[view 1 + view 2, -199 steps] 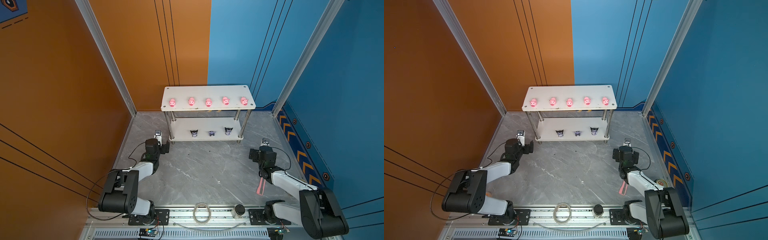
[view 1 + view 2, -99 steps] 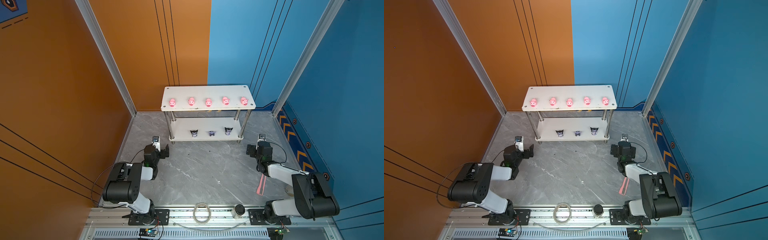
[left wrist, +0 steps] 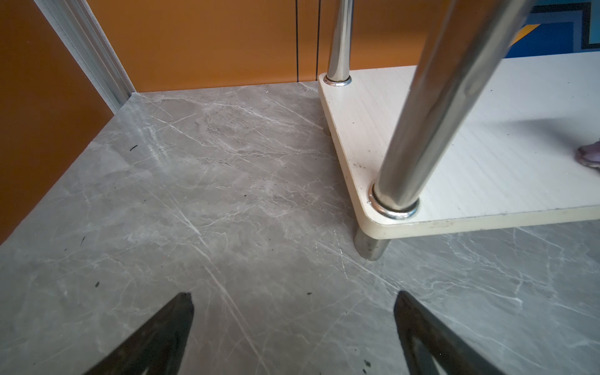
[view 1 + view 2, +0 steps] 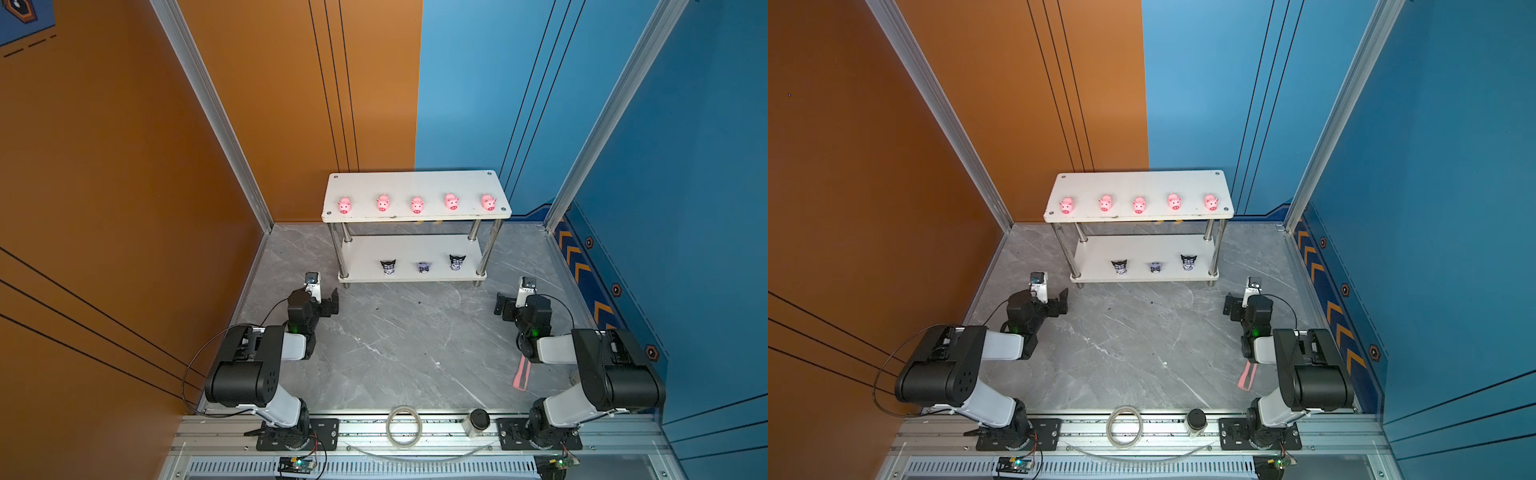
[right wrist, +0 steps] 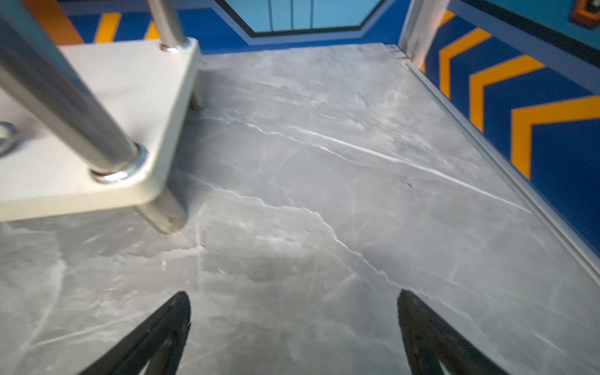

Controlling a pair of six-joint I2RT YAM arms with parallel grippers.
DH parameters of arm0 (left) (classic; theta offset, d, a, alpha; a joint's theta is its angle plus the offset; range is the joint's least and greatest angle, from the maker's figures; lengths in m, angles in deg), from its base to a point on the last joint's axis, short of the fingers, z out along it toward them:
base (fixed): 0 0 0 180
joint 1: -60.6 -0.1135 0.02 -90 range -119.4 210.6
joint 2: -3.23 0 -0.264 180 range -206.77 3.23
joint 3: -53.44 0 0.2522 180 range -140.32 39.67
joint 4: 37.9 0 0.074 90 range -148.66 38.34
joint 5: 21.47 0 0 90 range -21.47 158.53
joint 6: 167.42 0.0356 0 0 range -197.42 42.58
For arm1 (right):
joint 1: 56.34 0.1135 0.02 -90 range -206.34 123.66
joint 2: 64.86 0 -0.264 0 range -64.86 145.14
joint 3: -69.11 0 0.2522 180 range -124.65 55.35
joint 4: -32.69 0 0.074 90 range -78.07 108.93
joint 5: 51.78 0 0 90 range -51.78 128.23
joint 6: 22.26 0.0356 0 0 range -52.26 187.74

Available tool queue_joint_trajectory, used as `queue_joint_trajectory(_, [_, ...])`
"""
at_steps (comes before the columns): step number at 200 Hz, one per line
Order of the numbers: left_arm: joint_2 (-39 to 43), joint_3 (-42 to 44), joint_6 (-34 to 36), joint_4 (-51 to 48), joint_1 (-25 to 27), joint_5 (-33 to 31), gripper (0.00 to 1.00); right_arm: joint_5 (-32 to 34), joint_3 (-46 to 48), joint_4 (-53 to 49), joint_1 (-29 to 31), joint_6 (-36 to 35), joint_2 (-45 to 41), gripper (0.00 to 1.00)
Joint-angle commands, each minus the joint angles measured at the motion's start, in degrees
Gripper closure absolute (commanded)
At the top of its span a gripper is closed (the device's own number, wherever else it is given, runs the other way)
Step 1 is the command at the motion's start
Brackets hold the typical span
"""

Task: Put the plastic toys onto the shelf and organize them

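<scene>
The shelf (image 4: pixel 415 183) (image 4: pixel 1138 183) stands at the back of the floor in both top views. Several pink pig toys (image 4: pixel 417 205) (image 4: pixel 1139 205) stand in a row on its top board. Three black-and-purple figures (image 4: pixel 423 267) (image 4: pixel 1155 267) stand on the lower board. My left gripper (image 4: pixel 323 296) (image 4: pixel 1052 297) (image 3: pixel 293 302) hangs open and empty just off the shelf's front left leg. My right gripper (image 4: pixel 512 300) (image 4: pixel 1239 302) (image 5: pixel 293 300) is open and empty off the front right leg. The lower board (image 3: pixel 487 130) (image 5: pixel 97 81) fills one side of each wrist view.
A flat pink strip (image 4: pixel 521 372) lies on the marble floor beside the right arm. A tape ring (image 4: pixel 403 426) and a small black-capped jar (image 4: pixel 477 420) sit on the front rail. Orange and blue walls close in the floor on three sides.
Both arms have moved only a little, grippers now slightly lower. The grippers stayed low in front of the shelf's front corners and stayed open. The toys have not moved.
</scene>
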Motion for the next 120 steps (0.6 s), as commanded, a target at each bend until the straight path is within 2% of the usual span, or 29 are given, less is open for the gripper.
queue_joint_trajectory(1, [0.1, -0.7, -0.1, 0.0, -0.2, 0.9, 0.02, -8.8, -1.3, 3.4, -0.8, -1.6, 0.4, 0.00])
queue_joint_trajectory(32, [0.2, -0.7, -0.2, 0.0, -0.3, 0.8, 0.02, -7.9, -1.6, 1.9, -0.4, -2.0, -0.1, 0.00])
queue_joint_trajectory(67, [0.1, -1.2, -1.2, -1.0, -0.2, -1.8, 0.02, -0.1, 0.1, 4.3, 2.2, -2.5, -0.6, 0.00])
queue_joint_trajectory(120, [0.1, -1.3, -1.3, -1.2, -0.3, -2.0, 0.02, -1.8, -1.8, 1.2, 1.2, -1.9, -0.3, 0.00])
